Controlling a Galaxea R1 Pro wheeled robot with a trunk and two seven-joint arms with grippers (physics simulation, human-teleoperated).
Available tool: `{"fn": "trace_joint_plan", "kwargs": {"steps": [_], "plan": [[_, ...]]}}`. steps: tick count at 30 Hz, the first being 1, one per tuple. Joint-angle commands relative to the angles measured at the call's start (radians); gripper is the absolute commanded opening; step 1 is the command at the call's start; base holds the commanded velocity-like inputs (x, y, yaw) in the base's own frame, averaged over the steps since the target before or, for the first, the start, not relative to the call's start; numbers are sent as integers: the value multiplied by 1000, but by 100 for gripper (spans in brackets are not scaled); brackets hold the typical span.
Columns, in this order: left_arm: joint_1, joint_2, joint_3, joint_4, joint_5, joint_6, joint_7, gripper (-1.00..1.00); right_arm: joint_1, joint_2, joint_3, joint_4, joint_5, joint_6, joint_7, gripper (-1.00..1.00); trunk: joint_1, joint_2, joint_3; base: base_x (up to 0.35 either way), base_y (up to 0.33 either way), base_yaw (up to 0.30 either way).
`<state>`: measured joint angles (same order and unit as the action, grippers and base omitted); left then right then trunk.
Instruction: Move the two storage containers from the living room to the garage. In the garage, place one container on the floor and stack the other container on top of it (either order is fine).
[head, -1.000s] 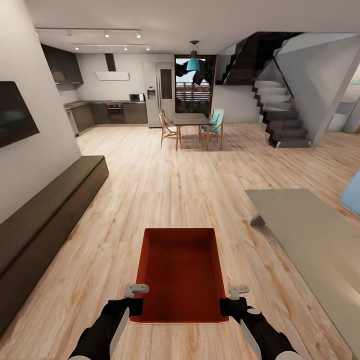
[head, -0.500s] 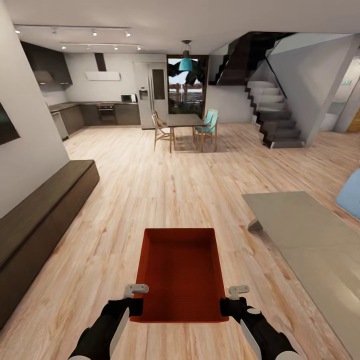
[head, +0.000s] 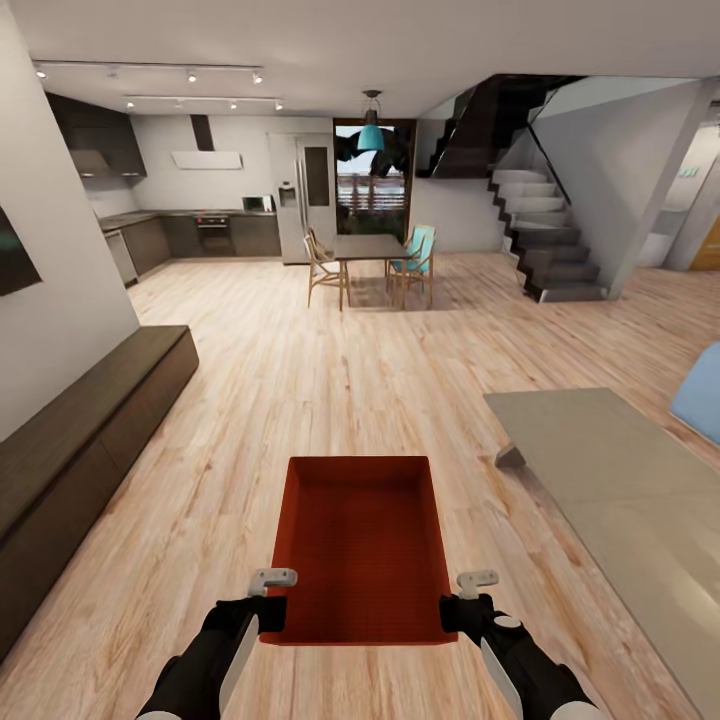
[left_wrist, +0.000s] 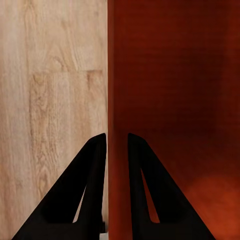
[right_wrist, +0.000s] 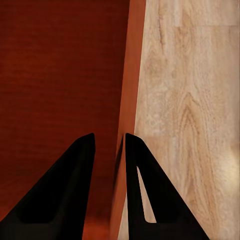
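One bin (head: 362, 545) sits between our arms at 6 o'clock, above the wood floor (head: 300, 400). Our left tool (left_wrist: 116, 145) pinches its left wall; our right tool (right_wrist: 109, 145) pinches its right wall.

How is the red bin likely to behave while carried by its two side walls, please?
The bin looks empty, so probably light. Its thin walls may flex. Each gripper, left and right, pinches only one wall near one end, so the far end might sag.

1 red bin (head: 362, 545), 2 grippers (left (head: 272, 590), right (head: 470, 592)), 1 dining table (head: 368, 246) w/ 3 chairs visible.
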<state>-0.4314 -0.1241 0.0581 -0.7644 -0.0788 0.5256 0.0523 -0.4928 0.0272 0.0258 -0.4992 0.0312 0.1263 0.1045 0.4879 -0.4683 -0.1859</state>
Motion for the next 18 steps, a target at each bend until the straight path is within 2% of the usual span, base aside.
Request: {"fn": "trace_joint_plan", "kwargs": {"steps": [1, 18], "plan": [[0, 9, 3, 0, -41, 7, 4, -100, -1, -1, -2, -7, 7, -7, -2, -100, 0, -2, 0, 0, 0, 0], [0, 9, 4, 0, -41, 7, 4, -100, -1, -1, -1, -7, 7, -7, -2, -100, 0, -2, 28, 0, 0, 0]]}}
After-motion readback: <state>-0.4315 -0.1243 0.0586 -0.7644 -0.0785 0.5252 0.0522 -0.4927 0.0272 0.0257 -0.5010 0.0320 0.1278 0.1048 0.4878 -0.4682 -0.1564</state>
